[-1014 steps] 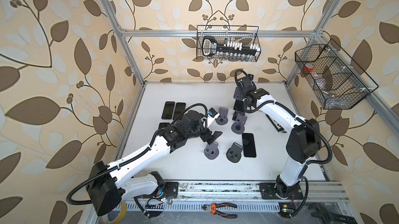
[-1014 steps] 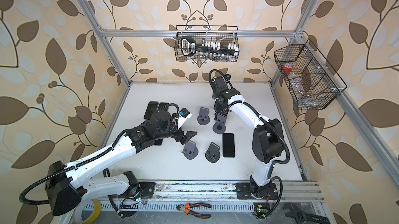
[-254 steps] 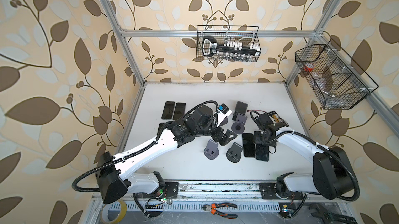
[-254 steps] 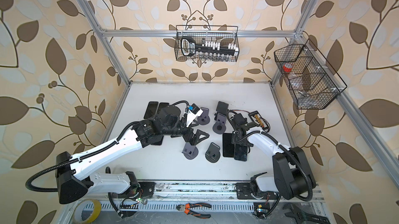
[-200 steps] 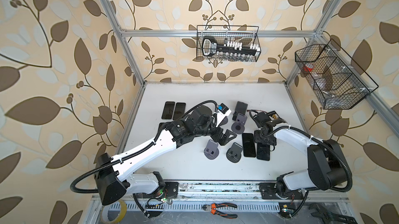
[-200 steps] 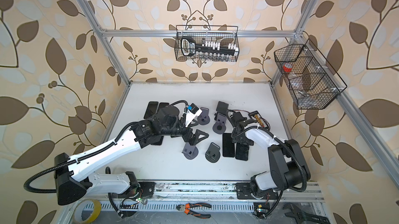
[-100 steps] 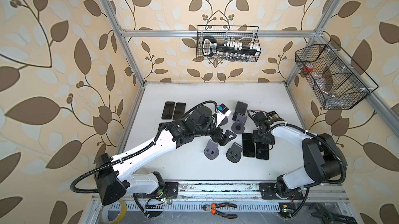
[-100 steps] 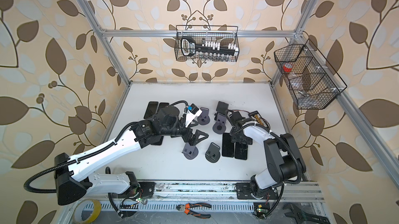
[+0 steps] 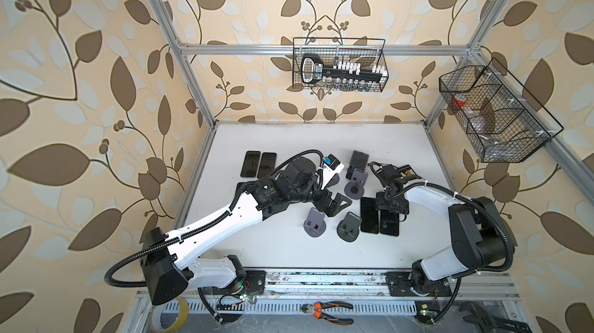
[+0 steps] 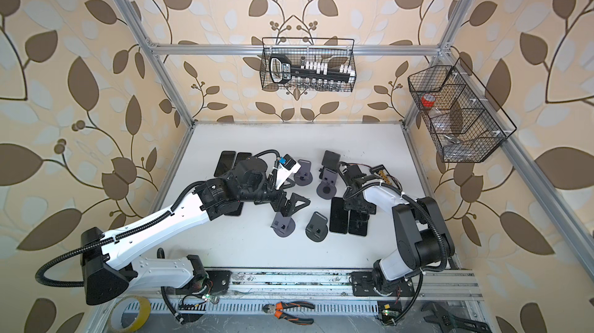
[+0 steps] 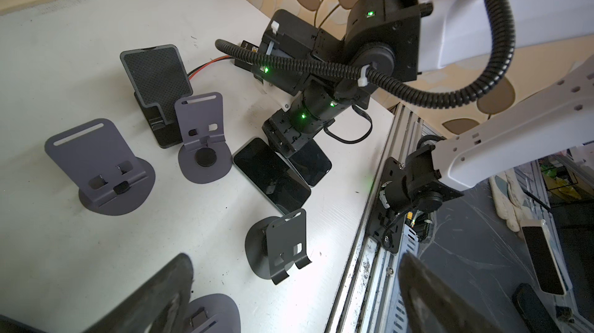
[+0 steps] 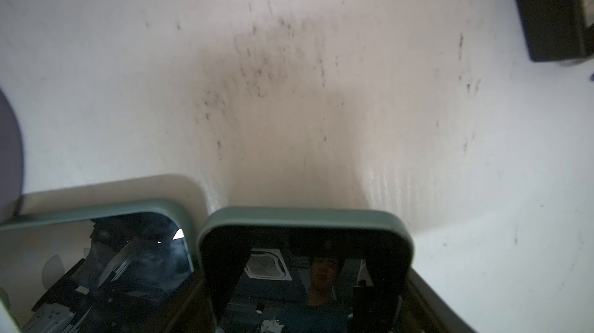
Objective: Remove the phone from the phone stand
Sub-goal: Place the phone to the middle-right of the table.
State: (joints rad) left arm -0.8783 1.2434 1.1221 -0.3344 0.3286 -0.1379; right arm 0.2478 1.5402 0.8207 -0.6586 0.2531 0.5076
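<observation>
1. The phone [image 9: 389,228] lies flat on the table [image 9: 289,142], just beside a second phone [image 9: 369,215].
2. Right gripper [image 9: 390,207] sits over its far end; clenched or loose, can't tell.
3. Left gripper [image 9: 335,205] hangs spread wide, empty.

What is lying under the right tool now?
A dark phone lies flat on the white table, beside a second phone. In both top views the right tool covers the dark phone's far end; whether it grips cannot be seen.

I read the phone [image 9: 389,223] lying flat, screen up, on the bench [image 9: 289,142]; the black phone stand [image 9: 359,159] sits upright nearby.
</observation>
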